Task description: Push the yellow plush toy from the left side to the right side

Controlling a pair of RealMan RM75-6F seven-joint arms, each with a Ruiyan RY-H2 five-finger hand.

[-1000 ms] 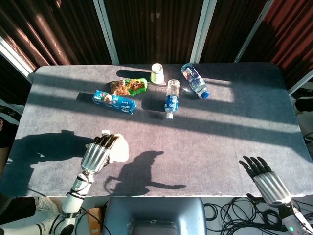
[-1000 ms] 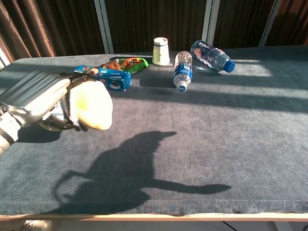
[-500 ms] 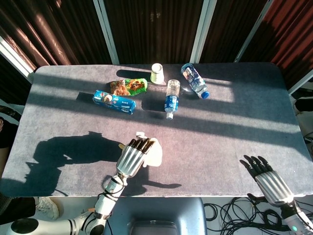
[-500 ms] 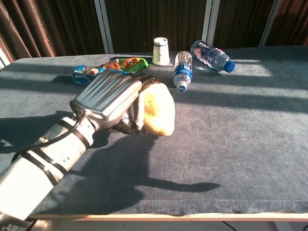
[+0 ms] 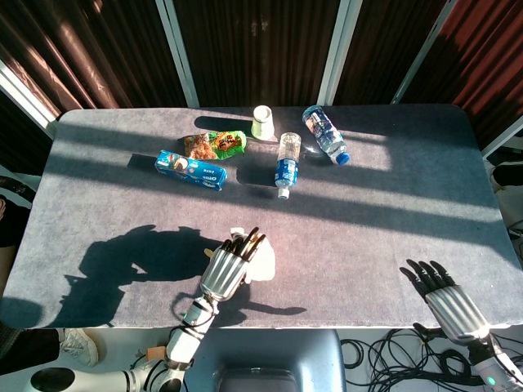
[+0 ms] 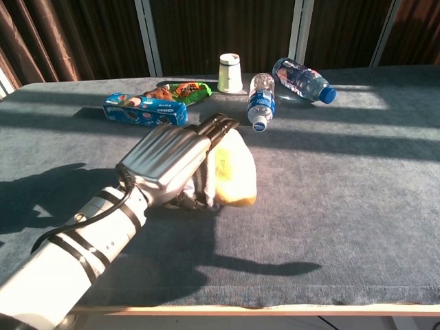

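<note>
The yellow plush toy (image 5: 263, 260) lies on the grey table near the front edge, a little left of centre; the chest view shows the toy (image 6: 236, 172) pale yellow and rounded. My left hand (image 5: 227, 269) presses against its left side with fingers extended along it, not wrapped around it. From the chest camera, the left hand (image 6: 168, 161) covers the toy's left part. My right hand (image 5: 448, 300) hovers off the table's front right corner, fingers spread, holding nothing; the chest view does not show it.
At the back of the table lie a blue cookie box (image 5: 190, 170), a green snack bag (image 5: 215, 144), a white paper cup (image 5: 262, 122) and two water bottles (image 5: 287, 163) (image 5: 325, 134). The grey cloth table (image 5: 392, 220) stretches bare to the right of the toy.
My left hand and the toy have travelled right from the front left area toward the centre; most of the move came in the first half second. The right hand stayed put.
</note>
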